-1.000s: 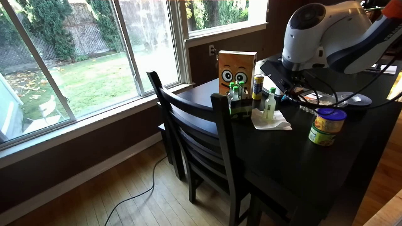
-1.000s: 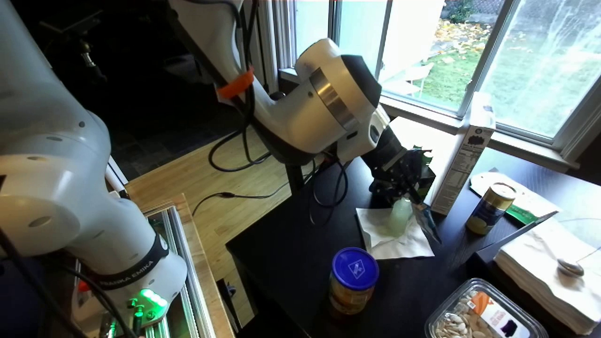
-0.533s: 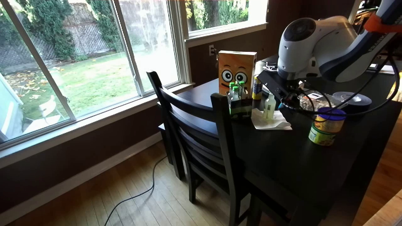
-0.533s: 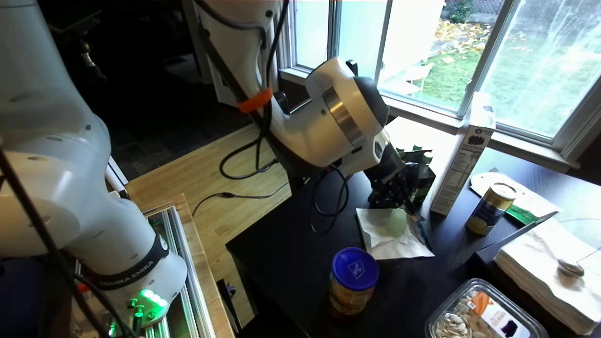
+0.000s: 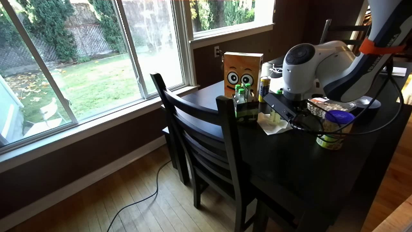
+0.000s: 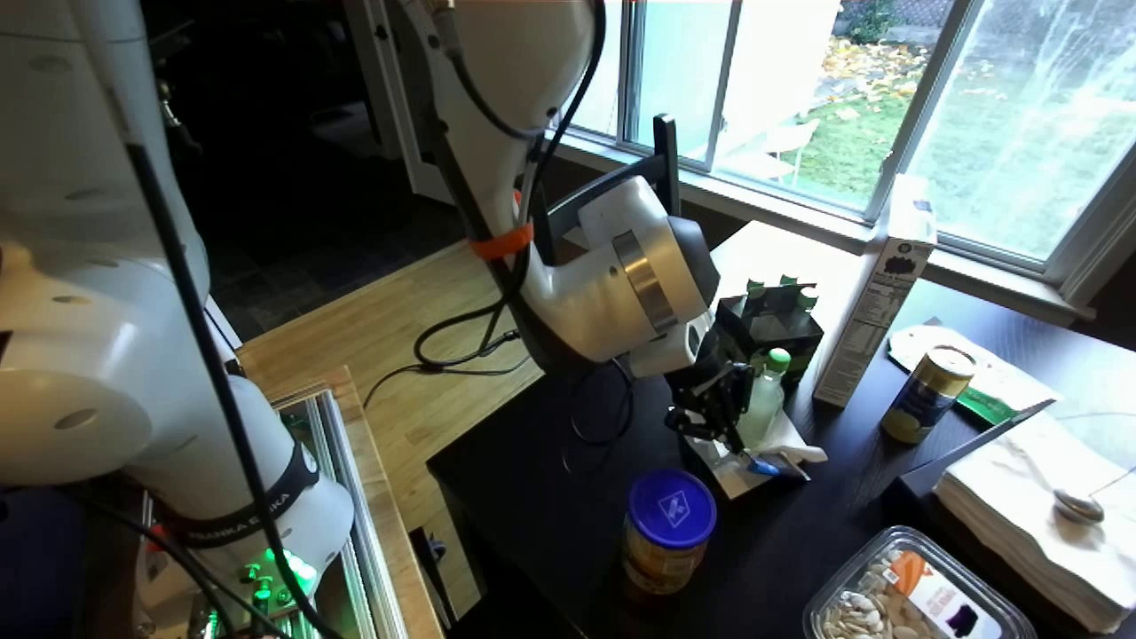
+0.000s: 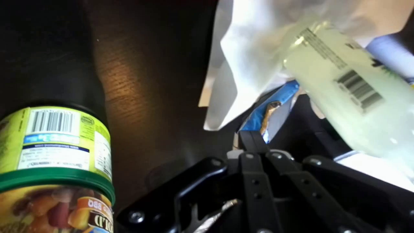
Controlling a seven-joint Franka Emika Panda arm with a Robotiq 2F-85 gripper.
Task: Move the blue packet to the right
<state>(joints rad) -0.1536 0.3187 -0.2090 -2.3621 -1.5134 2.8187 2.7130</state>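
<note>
My gripper (image 6: 733, 445) points down over the dark table, low by the white napkin. Its fingertips meet on one end of the blue packet (image 7: 262, 111), a thin pouch with blue, brown and silvery faces in the wrist view. The packet (image 6: 763, 465) sticks out beyond the fingers, against the lifted napkin edge, in an exterior view. In the opposite exterior view the packet is hidden behind the wrist camera and cables. Whether it touches the table cannot be told.
A pale green bottle (image 6: 761, 404) stands on the napkin (image 7: 241, 74), close beside the packet. Stacked tins (image 5: 334, 132) with a blue lid (image 6: 672, 508) are near the arm's cables. A bottle carrier (image 6: 781, 324), tall box (image 6: 874, 293) and clear nut tub (image 6: 919, 586) surround the spot.
The arm has come lower and shifted toward the stacked tins, carrying the packet along over the napkin. The napkin's edge has folded up. The bottle's green cap has come into sight beside the gripper.
</note>
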